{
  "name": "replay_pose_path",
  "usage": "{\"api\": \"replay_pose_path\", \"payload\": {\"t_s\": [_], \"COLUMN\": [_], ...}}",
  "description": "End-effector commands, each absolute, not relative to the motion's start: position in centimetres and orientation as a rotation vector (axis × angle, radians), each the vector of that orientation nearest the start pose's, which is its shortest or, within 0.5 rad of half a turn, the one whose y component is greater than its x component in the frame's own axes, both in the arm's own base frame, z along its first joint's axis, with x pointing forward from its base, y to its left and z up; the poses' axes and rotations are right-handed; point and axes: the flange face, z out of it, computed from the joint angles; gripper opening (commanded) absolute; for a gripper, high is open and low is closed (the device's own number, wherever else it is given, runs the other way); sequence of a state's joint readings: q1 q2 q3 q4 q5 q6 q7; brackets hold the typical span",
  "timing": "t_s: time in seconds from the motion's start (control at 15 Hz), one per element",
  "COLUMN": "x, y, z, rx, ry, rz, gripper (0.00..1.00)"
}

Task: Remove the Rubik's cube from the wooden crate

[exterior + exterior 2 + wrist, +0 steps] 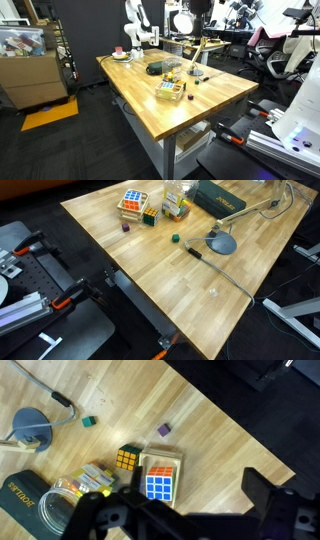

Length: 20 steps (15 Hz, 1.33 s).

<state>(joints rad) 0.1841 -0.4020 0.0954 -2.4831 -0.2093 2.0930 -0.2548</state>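
The Rubik's cube (160, 487), showing blue, white and orange stickers, lies inside the small pale wooden crate (145, 461) on the butcher-block table. Crate and cube also show in both exterior views, the crate at the table's near part (170, 92) and near the table's far edge (133, 201). In the wrist view my gripper (196, 472) is open and empty, high above the table. Its left finger hangs over the crate's left side and its right finger is well off to the right.
A second, darker Rubik's cube (127, 459) lies on the table just outside the crate. Nearby are a small purple cube (164, 429), a small green piece (88, 421), a lamp base with cable (30, 428), a clear container (65, 505) and a dark green box (20, 495).
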Motion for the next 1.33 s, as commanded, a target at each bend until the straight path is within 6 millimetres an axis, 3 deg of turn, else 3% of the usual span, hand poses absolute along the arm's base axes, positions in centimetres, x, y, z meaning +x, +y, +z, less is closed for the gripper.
{"api": "replay_pose_path", "payload": {"t_s": [0.0, 0.47, 0.87, 1.27], "x": [40.4, 41.0, 45.5, 50.3], "y": [10.6, 10.2, 10.1, 10.1], "z": [43.7, 43.0, 40.9, 36.9], "rx": [-3.195, -3.206, -3.177, -3.093], "ry": [-1.044, -0.979, -0.875, -0.821], "rz": [-0.020, -0.040, -0.139, -0.098], "gripper": [1.00, 1.00, 1.00, 1.00]}}
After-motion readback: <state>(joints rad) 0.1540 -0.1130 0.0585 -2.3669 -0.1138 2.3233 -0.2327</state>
